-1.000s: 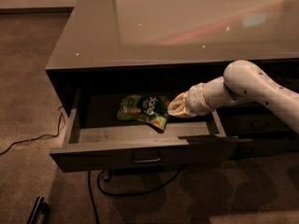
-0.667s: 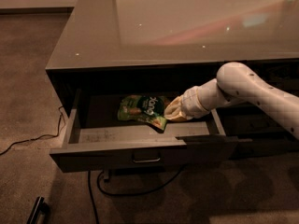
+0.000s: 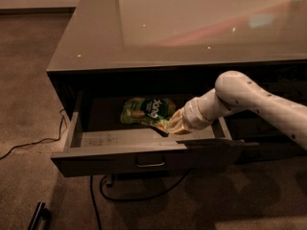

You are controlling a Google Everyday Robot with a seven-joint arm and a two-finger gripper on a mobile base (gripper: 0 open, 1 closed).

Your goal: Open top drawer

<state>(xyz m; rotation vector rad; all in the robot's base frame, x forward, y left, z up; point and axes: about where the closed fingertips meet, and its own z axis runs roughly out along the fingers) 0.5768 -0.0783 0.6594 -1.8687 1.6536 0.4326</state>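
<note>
The top drawer [image 3: 115,159] stands pulled well out from under the glossy grey counter [image 3: 192,28]. Its flat front panel carries a small loop handle [image 3: 149,164] at its centre. Inside lies a green snack bag [image 3: 145,111] on the grey floor. My gripper [image 3: 173,125] reaches down into the drawer from the right, at the bag's right edge, just behind the front panel. My white arm [image 3: 249,102] comes in from the right side.
A black cable [image 3: 29,143] runs over the carpet at the left, and another loops under the drawer [image 3: 139,195]. A dark object [image 3: 38,215] lies on the floor at the bottom left. A second drawer front [image 3: 268,128] sits to the right, behind my arm.
My arm has swung left and its elbow has dropped slightly, carrying the gripper lower and further left inside the drawer, close to the bag. The drawer itself has not moved.
</note>
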